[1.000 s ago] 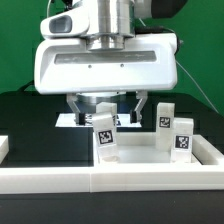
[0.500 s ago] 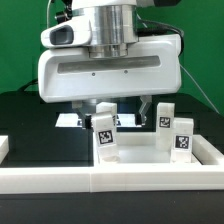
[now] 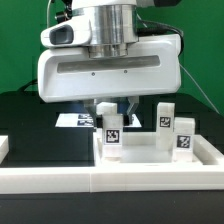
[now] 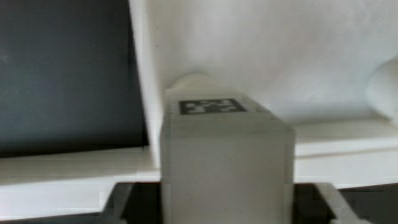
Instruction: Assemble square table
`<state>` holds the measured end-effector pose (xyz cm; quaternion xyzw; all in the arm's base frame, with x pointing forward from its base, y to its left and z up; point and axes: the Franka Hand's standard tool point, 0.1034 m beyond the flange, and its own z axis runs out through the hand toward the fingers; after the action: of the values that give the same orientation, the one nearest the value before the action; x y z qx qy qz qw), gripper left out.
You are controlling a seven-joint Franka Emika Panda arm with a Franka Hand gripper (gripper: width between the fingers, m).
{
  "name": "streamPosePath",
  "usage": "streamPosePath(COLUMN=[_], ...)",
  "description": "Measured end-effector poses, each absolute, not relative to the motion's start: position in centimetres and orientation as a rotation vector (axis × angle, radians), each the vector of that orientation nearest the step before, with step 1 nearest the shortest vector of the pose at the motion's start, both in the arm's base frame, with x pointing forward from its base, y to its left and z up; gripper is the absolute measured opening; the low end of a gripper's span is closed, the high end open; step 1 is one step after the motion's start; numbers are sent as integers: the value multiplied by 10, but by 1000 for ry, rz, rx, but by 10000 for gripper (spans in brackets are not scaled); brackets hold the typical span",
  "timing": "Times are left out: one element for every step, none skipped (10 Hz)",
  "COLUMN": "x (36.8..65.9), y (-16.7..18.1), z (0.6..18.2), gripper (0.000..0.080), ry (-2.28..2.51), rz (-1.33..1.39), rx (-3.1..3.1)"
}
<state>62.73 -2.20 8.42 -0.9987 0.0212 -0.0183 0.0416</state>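
The arm hangs straight down over the table's far middle, its grey wrist column vertical and the broad white hand housing turned a little from square to the exterior view; beneath it the gripper (image 3: pixel 112 108) points downward, dark fingers (image 3: pixel 126 104) showing just below the housing; the jaws stand partly closed, one on either side of a white leg block (image 3: pixel 112 133), and they look to be pressing its upper end, though the contact itself is hidden under the housing; in the wrist view that leg block (image 4: pixel 224 160) sits dead centre between the finger bases, upright along the gripper's axis.
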Motion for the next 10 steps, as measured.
streamPosePath(x=[627,627,627,627,627,627,627,627,627,628], y=[-22,-22,-22,-22,-22,-21,-21,-21,-21,-22], z=[84,84,84,84,84,84,83,82,82,82], gripper=[290,290,290,290,290,290,290,290,290,290], ry=[65,65,76,106,150,249,427,600,738,844], rz=[-56,-55,-55,-54,-52,-49,-42,-34,-26,-25], rx=[-3057,-3057,-3056,-3055,-3052,-3045,-3020,-2982,-2946,-2918])
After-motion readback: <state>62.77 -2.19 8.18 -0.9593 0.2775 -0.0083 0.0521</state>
